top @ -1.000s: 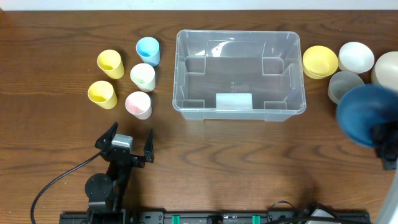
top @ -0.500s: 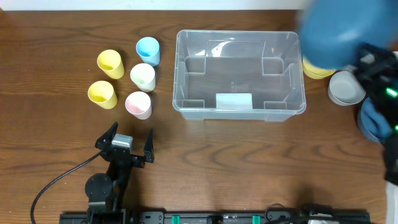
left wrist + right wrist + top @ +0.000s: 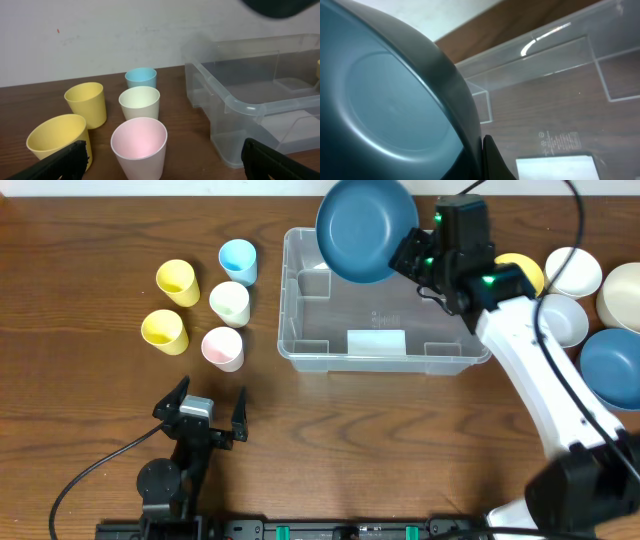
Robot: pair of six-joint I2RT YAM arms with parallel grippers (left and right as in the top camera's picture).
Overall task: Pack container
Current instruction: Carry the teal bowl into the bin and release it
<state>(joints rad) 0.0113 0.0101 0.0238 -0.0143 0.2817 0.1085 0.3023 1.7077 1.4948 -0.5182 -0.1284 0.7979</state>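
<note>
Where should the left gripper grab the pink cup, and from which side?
Take the pink cup by its rim, one finger inside and one outside, coming down on its near side. It stands upright with its mouth open, that side faces the left gripper, and the cream cup crowds it behind.

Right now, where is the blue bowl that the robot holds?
In the overhead view, the blue bowl hangs tilted in the right gripper over the far rim of the container.
</note>
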